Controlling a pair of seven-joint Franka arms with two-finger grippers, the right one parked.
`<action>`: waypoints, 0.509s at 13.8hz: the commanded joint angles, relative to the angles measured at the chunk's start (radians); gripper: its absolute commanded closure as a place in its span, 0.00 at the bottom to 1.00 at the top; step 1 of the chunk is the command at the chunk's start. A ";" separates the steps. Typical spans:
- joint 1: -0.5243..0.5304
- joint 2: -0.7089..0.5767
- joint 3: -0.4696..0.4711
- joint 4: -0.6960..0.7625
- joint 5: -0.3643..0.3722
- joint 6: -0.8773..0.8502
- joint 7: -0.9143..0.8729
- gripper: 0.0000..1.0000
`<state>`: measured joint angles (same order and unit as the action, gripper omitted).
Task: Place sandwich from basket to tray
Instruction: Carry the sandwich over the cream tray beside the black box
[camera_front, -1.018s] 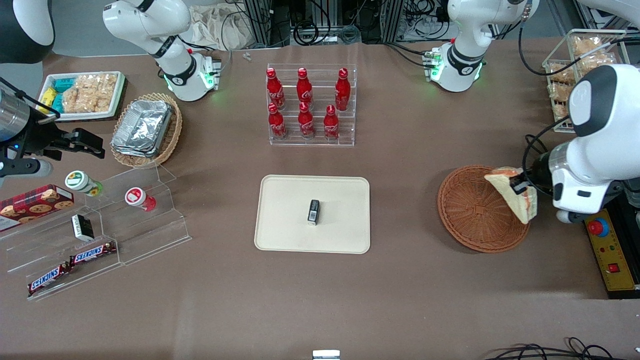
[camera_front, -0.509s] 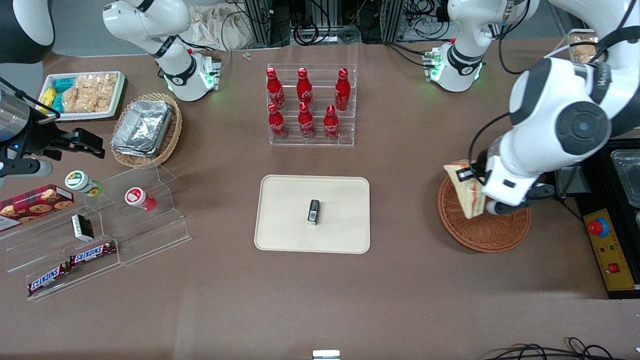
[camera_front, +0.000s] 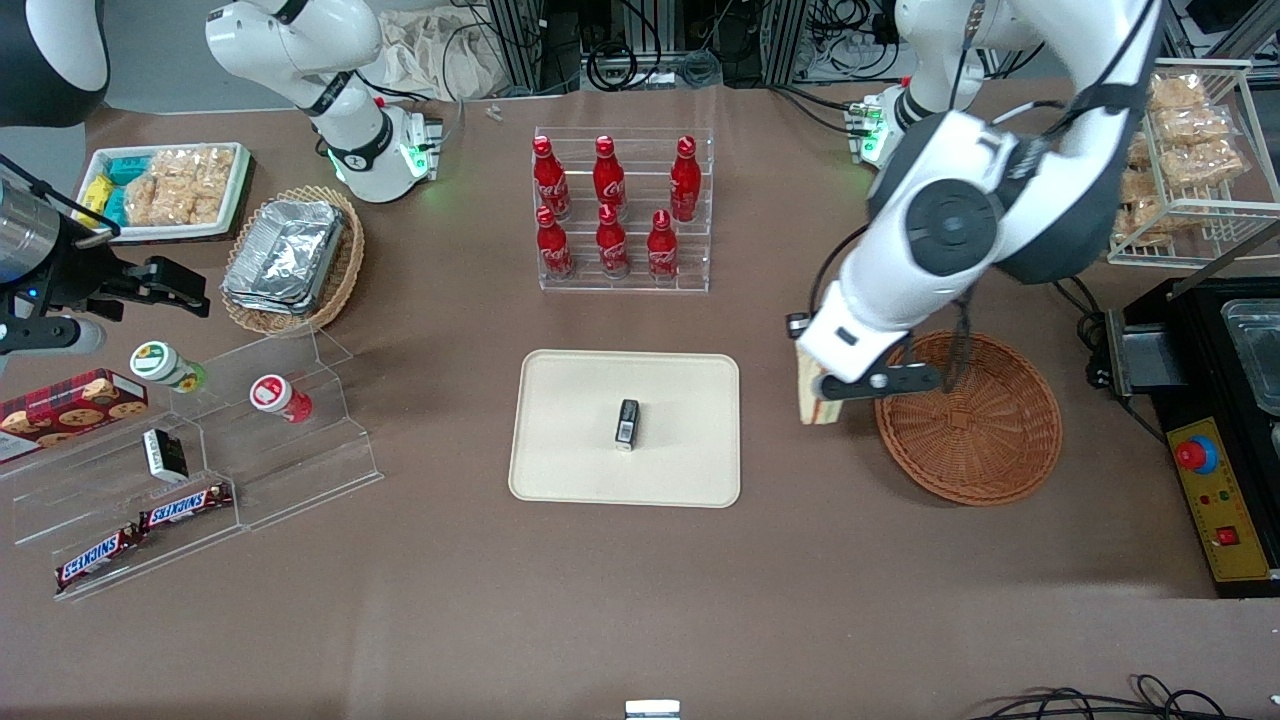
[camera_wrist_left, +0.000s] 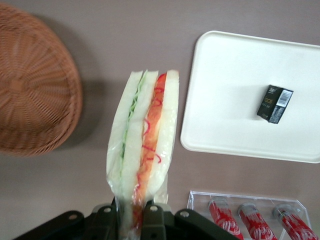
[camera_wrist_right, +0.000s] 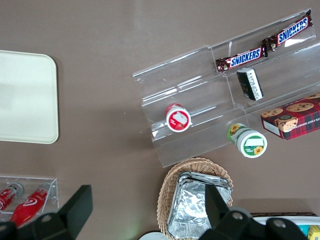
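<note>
The end effector (camera_front: 822, 392) hangs above bare table (camera_front: 640, 600) just right of centre in the front view, in the gap between the tray (camera_front: 570, 470) and the round basket (camera_front: 1000, 440). Its fingers (camera_wrist_left: 150, 215) are pinched narrow on the sandwich (camera_wrist_left: 145, 145), gripping one end so that the wedge hangs free with its cut edge — green on one side, red and orange strips on the other — facing the wrist camera. Held by that end, the bread layers stay pressed together and the filling stays in, which likely explains the grip. In the front view only a pale sliver of the sandwich (camera_front: 808, 395) shows at the edge of the white arm.

The round basket holds nothing now, so the lift-out looks done and the carry toward the tray is probably under way. The tray lies at the centre of the front view and already bears a small dark box (camera_front: 627, 423) near its middle; bare surface around the box leaves room for the sandwich.

Elsewhere, a clear rack in the upper middle holds red bottles (camera_front: 605, 205). At the upper left a tan oval basket (camera_front: 345, 270) carries foil containers, and near it a white tray (camera_front: 235, 205) holds packaged snacks.
</note>
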<state>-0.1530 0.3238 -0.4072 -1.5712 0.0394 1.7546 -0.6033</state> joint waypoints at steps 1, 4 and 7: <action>-0.040 0.098 -0.002 0.022 0.028 0.086 -0.007 1.00; -0.086 0.201 -0.001 0.020 0.037 0.233 -0.105 1.00; -0.105 0.264 0.001 0.022 0.083 0.269 -0.145 1.00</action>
<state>-0.2417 0.5566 -0.4077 -1.5743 0.0888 2.0199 -0.7074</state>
